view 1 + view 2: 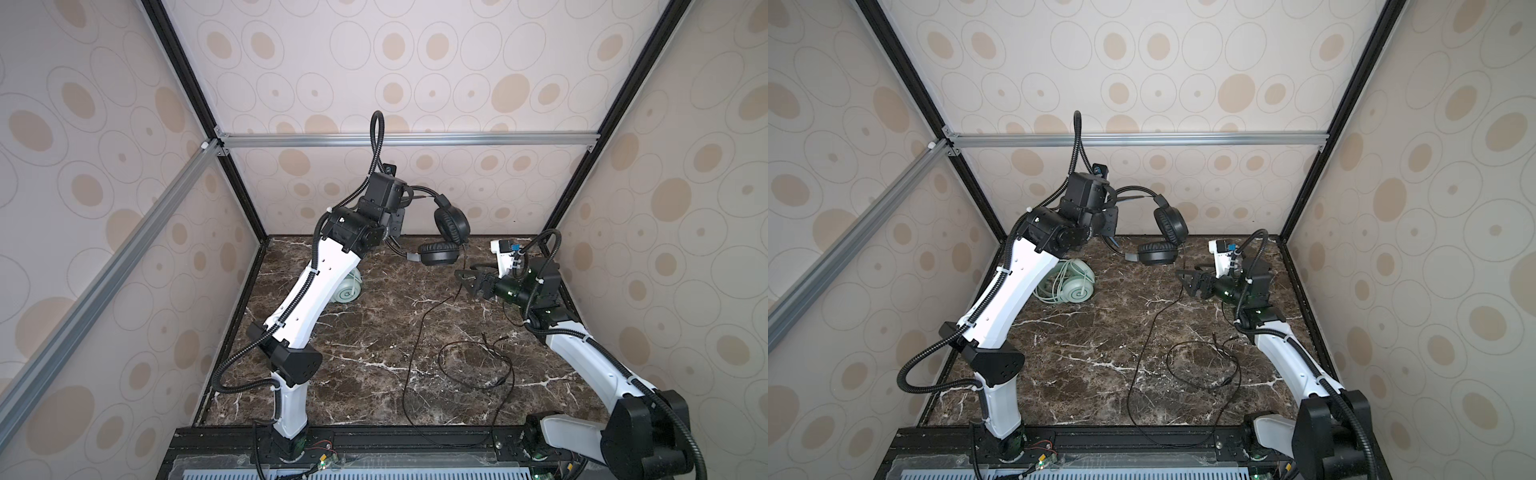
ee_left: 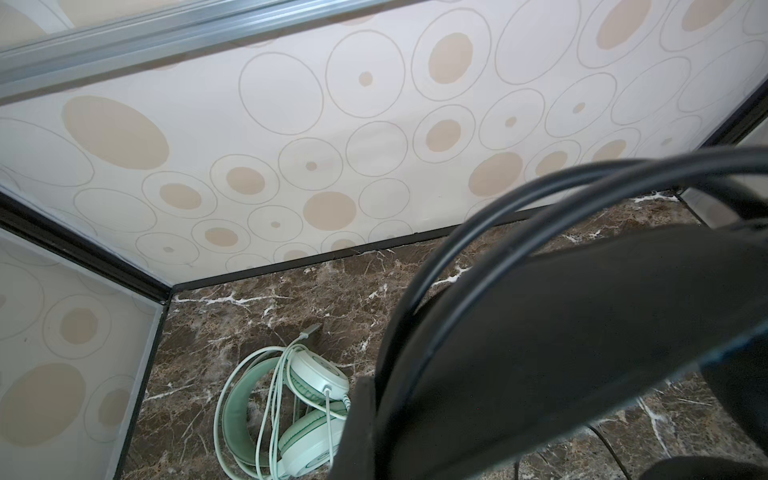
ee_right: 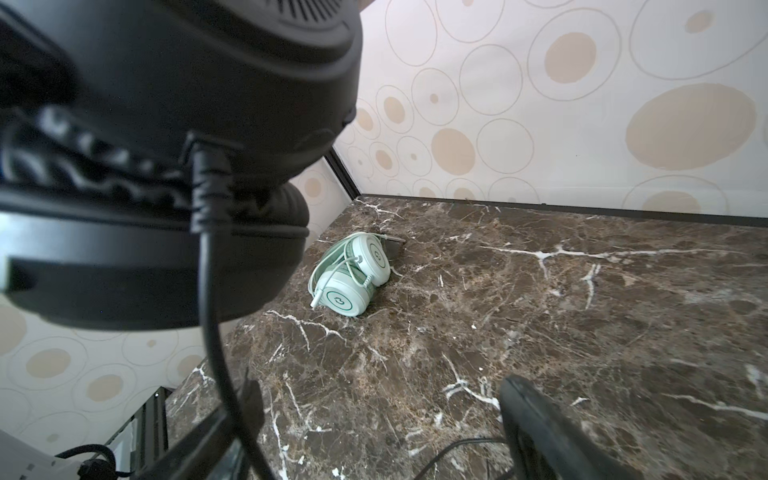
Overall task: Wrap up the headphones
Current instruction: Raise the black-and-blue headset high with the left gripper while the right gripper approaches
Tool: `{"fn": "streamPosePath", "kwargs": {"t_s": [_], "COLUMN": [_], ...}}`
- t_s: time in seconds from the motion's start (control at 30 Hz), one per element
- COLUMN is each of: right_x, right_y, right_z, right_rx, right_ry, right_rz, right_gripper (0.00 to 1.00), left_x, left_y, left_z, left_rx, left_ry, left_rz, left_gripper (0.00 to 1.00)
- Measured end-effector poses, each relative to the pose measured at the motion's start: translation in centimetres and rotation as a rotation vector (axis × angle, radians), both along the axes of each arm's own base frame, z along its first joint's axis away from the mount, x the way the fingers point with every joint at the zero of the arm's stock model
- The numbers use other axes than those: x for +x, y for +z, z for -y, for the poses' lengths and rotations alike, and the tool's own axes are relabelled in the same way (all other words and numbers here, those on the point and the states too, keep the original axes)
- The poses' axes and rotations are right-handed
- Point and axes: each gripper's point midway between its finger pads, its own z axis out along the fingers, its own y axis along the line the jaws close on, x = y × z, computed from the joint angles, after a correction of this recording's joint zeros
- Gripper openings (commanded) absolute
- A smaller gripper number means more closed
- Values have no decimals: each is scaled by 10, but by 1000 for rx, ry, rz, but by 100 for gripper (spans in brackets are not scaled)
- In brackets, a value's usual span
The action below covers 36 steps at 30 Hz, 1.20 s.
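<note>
Found L end effector (image 1: 401,204) clamped tight on headband of black headset (image 1: 451,222), held up off desk (image 1: 374,332) near far wall, approx mid-width; same in both top views. Seen one ear cup hanging higher, other lower; both clear of desk per R wrist view, where black headset (image 3: 166,83) fills the upper left of the frame close to the lens.

Traced black cable (image 1: 419,328) from higher cup straight down past R end effector (image 1: 465,281), then across desk twd front, ending in loose loop on R side. Found R end effector jaws wide apart, nothing gripped. In R wrist view, noted cable hanging just beside one finger (image 3: 251,405); cannot tell whether touching.

Found mint-green headset (image 1: 1073,286) lying on desk at far L, partly hidden behind L arm (image 1: 1013,291) in both top views, well apart from black headset. Seen whitish-green cable (image 2: 270,399) wound around its band and cups, plug end resting on desk just beside it.
</note>
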Motion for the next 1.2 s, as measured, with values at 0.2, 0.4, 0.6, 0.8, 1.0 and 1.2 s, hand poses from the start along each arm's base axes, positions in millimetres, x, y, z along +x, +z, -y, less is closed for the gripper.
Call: {"fn": "streamPosePath", "kwargs": {"t_s": [0.2, 0.4, 0.6, 0.8, 1.0, 1.2], "right_x": [12, 15, 13, 15, 18, 20], "right_y": [-8, -10, -9, -5, 1, -3], "right_z": [-8, -21, -37, -41, -40, -39], "right_rx": [26, 37, 40, 57, 70, 55], "right_ry": [38, 71, 111, 113, 105, 93], "right_rz": [-18, -6, 11, 33, 53, 55], "right_gripper": [90, 90, 89, 78, 55, 29], "left_x": [-4, -8, -13, -15, -11, -8], "left_y": [6, 15, 29, 40, 39, 34], "left_z": [0, 0, 0, -5, -11, -18], "left_rx": [-16, -40, -75, -108, -137, -162], "left_ry": [-13, -29, -48, -56, -51, -36], "left_rz": [8, 23, 53, 75, 70, 58], "left_gripper": [0, 0, 0, 0, 0, 0]}}
